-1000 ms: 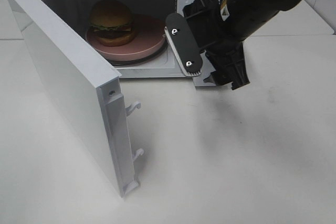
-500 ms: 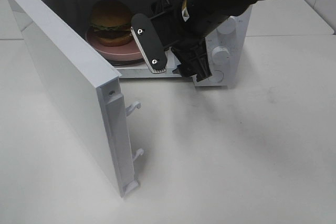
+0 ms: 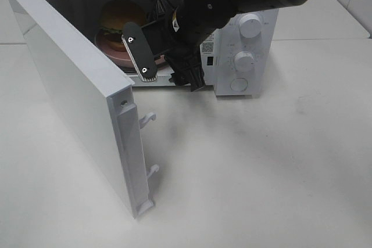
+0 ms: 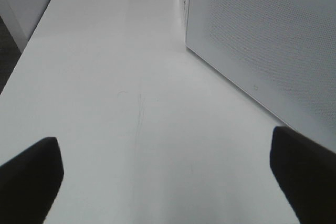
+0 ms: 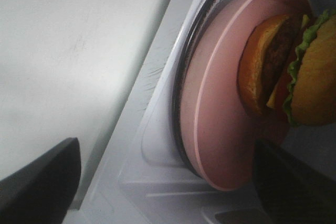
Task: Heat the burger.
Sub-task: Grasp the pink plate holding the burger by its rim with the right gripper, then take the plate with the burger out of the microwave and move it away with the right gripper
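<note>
Right tool [image 3: 165, 65] half-hides burger [image 3: 119, 15], overhead only.

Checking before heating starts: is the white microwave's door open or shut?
Open. The white door stands wide out from the box, and the golden-bun burger on its pink round plate shows inside the cavity.

- Plain white desk [image 3: 261, 172], matte, takes up much of the lower half of the high view.
- A thin seam [image 3: 331, 40] runs across near the desk's far edge, with more white tabletop beyond it.
- Light is soft and even, just one blurry grey shadow [image 3: 192, 137] mid-desk.
- Faint hairline scratches [image 4: 139, 114] show in the left wrist view.
- Dark floor [image 4: 6, 56] peeks past the desk's side edge.
</note>
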